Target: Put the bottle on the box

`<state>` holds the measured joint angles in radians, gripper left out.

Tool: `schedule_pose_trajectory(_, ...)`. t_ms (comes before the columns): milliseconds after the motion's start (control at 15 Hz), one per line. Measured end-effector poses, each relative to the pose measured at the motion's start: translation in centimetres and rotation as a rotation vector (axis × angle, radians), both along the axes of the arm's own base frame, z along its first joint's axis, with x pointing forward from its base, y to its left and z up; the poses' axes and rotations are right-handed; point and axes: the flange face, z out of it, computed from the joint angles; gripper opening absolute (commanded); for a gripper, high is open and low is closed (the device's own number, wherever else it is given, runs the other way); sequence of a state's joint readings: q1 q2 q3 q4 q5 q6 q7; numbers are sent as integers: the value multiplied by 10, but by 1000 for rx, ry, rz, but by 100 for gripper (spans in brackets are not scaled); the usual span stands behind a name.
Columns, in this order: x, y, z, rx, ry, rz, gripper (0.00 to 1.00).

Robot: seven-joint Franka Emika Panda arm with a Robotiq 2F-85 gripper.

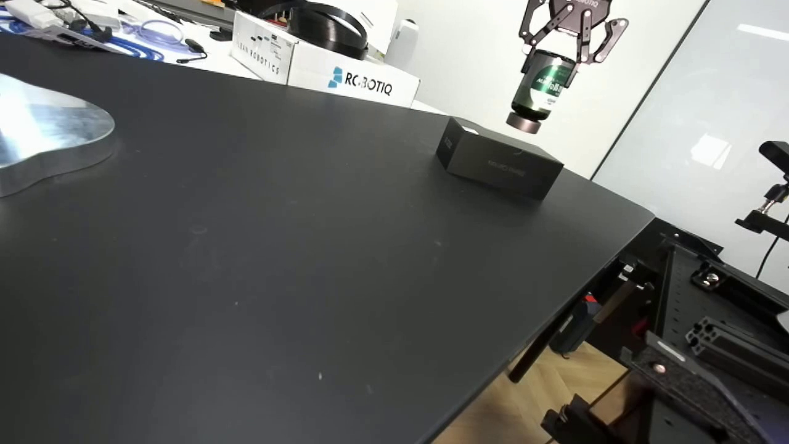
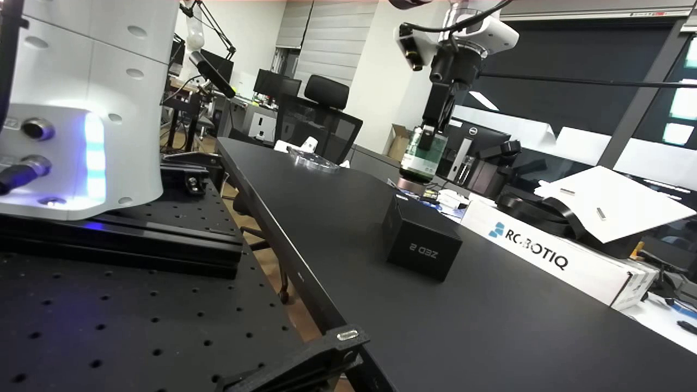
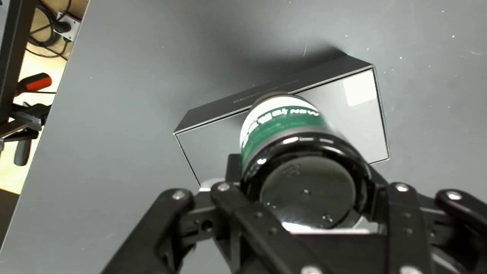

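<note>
The bottle (image 1: 535, 102) has a dark glossy body, a green and white label and a rose-tinted metallic grey cap. It is upside down, cap lowest, in both exterior views (image 2: 418, 164). My gripper (image 1: 548, 73) is shut on it near its base, one finger on each side. The black box (image 1: 499, 168) lies on the dark table; it also shows in an exterior view (image 2: 422, 247). The bottle hangs above the box, with a small gap under the cap in an exterior view. In the wrist view the bottle (image 3: 283, 120) covers the middle of the box top (image 3: 213, 146); its cap is mostly hidden.
White Robotiq boxes (image 1: 351, 77) stand behind the table (image 1: 296, 259), with cables (image 1: 148, 37) beside them. A shiny metal plate (image 1: 49, 129) lies at the table's far end from the box. The robot base (image 2: 81, 109) stands on a perforated platform (image 2: 136, 321) beside the table edge.
</note>
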<state>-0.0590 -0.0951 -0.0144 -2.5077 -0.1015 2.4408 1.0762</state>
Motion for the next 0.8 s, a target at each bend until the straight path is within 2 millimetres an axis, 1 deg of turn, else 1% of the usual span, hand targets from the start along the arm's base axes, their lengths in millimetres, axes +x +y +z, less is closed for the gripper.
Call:
schedule_pose_trajectory(400,-11,-21,-15,36,-44,-3,45)
schedule_pose_trajectory(800,-16,-27,-24,60,-53,1,45)
